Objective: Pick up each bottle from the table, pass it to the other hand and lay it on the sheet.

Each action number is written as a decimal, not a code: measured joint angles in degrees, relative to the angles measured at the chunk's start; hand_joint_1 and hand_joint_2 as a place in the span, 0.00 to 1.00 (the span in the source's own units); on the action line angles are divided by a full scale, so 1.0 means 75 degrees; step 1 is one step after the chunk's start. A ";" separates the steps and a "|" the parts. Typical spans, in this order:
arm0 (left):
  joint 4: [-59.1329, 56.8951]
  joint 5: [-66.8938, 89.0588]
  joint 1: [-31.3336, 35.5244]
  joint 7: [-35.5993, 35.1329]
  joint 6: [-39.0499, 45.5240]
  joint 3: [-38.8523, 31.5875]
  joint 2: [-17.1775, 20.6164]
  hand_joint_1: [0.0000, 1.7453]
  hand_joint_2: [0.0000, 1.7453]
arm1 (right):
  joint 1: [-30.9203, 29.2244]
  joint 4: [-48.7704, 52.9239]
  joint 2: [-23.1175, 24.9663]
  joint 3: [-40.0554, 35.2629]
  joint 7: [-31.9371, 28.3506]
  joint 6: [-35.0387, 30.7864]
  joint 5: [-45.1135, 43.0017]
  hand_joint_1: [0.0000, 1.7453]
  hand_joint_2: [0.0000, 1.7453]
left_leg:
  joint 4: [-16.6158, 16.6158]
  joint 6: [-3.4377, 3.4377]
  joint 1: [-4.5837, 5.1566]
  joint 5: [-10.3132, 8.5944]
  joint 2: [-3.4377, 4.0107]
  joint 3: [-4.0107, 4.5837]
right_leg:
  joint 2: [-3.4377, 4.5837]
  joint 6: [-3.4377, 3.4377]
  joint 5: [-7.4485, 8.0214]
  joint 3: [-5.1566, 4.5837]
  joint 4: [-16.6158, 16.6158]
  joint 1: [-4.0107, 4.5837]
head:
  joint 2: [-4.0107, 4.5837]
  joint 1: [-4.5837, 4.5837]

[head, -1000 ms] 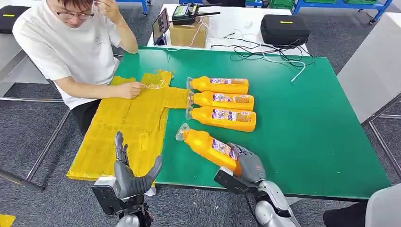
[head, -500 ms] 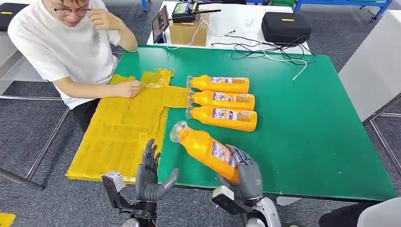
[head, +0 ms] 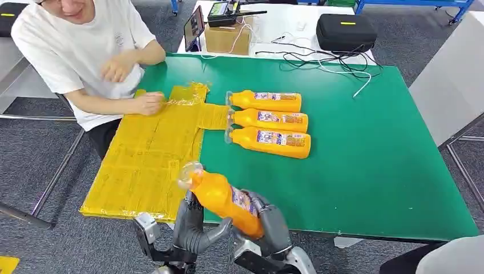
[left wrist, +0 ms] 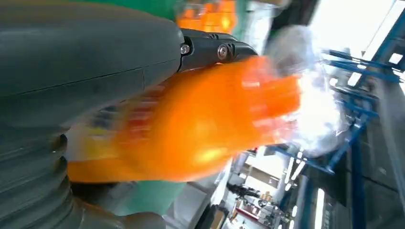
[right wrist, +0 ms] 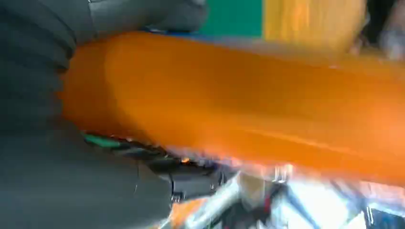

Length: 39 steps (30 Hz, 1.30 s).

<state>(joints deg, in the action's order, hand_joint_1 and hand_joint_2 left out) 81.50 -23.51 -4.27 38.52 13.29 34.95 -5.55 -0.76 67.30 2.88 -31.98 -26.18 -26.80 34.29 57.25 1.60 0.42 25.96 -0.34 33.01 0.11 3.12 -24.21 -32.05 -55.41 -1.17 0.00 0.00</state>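
Green table (head: pixel 371 171): near edge partly hidden by both hands. Yellow sheet (head: pixel 148 154): lies on the table's left part, overhanging its left edge; a person's hand (head: pixel 149 103) rests on its far end. Three bottles (head: pixel 268 121): lying side by side near the table's middle. Held bottle (head: pixel 220 197): off the table at the near edge, tilted, cap to far left; blurred in both wrist views. Right hand (head: pixel 268 220): grips the bottle's base end. Left hand (head: pixel 191 225): directly beneath the bottle, thumb spread; the left wrist view puts the bottle against its palm, but it does not grip.
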 measured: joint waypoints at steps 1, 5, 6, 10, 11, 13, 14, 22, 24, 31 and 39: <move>-0.0018 0.0125 -0.0003 0.0049 -0.0006 0.0017 0.0000 0.00 1.00 | -0.0032 -0.0099 -0.0006 -0.0081 -0.0111 0.0055 -0.0031 1.00 1.00 | 0.0000 0.0000 -0.0001 -0.0001 -0.0004 0.0000 | -0.0001 0.0000 0.0000 0.0001 0.0000 0.0001 | -0.0003 0.0003; -0.0114 0.0171 -0.0001 0.0032 -0.0131 0.0017 0.0000 0.00 1.00 | -0.0107 -0.0347 0.0020 -0.0241 -0.0263 0.0178 -0.0137 1.00 1.00 | 0.0000 -0.0001 -0.0001 -0.0001 0.0005 0.0000 | 0.0001 0.0000 0.0000 0.0000 -0.0001 0.0001 | 0.0000 0.0000; -0.0114 0.0171 -0.0001 0.0032 -0.0131 0.0017 0.0000 0.00 1.00 | -0.0107 -0.0347 0.0020 -0.0241 -0.0263 0.0178 -0.0137 1.00 1.00 | 0.0000 -0.0001 -0.0001 -0.0001 0.0005 0.0000 | 0.0001 0.0000 0.0000 0.0000 -0.0001 0.0001 | 0.0000 0.0000; -0.0114 0.0171 -0.0001 0.0032 -0.0131 0.0017 0.0000 0.00 1.00 | -0.0107 -0.0347 0.0020 -0.0241 -0.0263 0.0178 -0.0137 1.00 1.00 | 0.0000 -0.0001 -0.0001 -0.0001 0.0005 0.0000 | 0.0001 0.0000 0.0000 0.0000 -0.0001 0.0001 | 0.0000 0.0000; -0.0114 0.0171 -0.0001 0.0032 -0.0131 0.0017 0.0000 0.00 1.00 | -0.0107 -0.0347 0.0020 -0.0241 -0.0263 0.0178 -0.0137 1.00 1.00 | 0.0000 -0.0001 -0.0001 -0.0001 0.0005 0.0000 | 0.0001 0.0000 0.0000 0.0000 -0.0001 0.0001 | 0.0000 0.0000; -0.0114 0.0171 -0.0001 0.0032 -0.0131 0.0017 0.0000 0.00 1.00 | -0.0108 -0.0348 0.0021 -0.0242 -0.0263 0.0178 -0.0137 1.00 1.00 | 0.0000 -0.0001 -0.0001 -0.0001 0.0005 0.0000 | 0.0001 0.0000 0.0000 0.0000 -0.0001 0.0001 | 0.0000 0.0000; -0.0117 0.0171 -0.0001 0.0032 -0.0134 0.0020 0.0000 0.00 1.00 | -0.0110 -0.0356 0.0021 -0.0247 -0.0266 0.0178 -0.0137 1.00 1.00 | 0.0000 -0.0001 -0.0001 -0.0001 0.0005 0.0000 | 0.0001 0.0000 0.0000 0.0000 -0.0001 0.0001 | 0.0000 0.0000; -0.0236 -0.0523 0.0041 -0.0351 -0.1158 -0.0026 0.0000 0.00 1.00 | -0.0245 -0.0552 0.0061 -0.0434 -0.0537 0.0140 -0.0181 1.00 1.00 | 0.0000 -0.0001 -0.0001 -0.0001 0.0001 0.0005 | 0.0000 0.0000 0.0000 0.0000 -0.0001 0.0000 | -0.0003 0.0000; -0.0312 -0.0913 0.0056 -0.0575 -0.1486 -0.0143 0.0000 0.83 1.00 | -0.0357 -0.0619 0.0058 -0.0583 -0.0659 0.0137 -0.0175 1.00 1.00 | 0.0000 -0.0001 0.0000 0.0000 -0.0001 0.0004 | 0.0000 0.0000 0.0000 -0.0001 -0.0001 0.0000 | -0.0002 0.0000; -0.0700 -0.1438 0.0287 -0.1023 -0.2102 -0.0239 -0.0093 1.00 1.00 | -0.0130 -0.0088 0.0032 -0.0623 -0.1245 -0.0148 -0.0950 0.08 1.00 | 0.0000 -0.0001 -0.0001 -0.0001 -0.0002 0.0008 | -0.0001 0.0000 0.0000 -0.0001 -0.0001 0.0000 | 0.0000 0.0000; -0.0790 -0.1904 0.0349 -0.1204 -0.2364 -0.0399 -0.0166 1.00 1.00 | -0.0013 0.0340 0.0041 -0.0614 -0.1618 0.0158 -0.1533 0.00 0.00 | 0.0000 -0.0001 -0.0002 -0.0002 -0.0013 0.0007 | -0.0004 0.0000 0.0000 -0.0001 -0.0002 0.0002 | -0.0003 0.0009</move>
<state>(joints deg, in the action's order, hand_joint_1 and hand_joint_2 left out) 75.58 -37.79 -1.66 29.49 -4.44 31.95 -6.80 -0.86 69.85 3.19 -36.59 -38.31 -25.62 22.80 57.25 1.59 0.40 25.95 -0.44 33.06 0.08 3.12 -24.21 -32.05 -55.42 -1.16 -0.02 0.07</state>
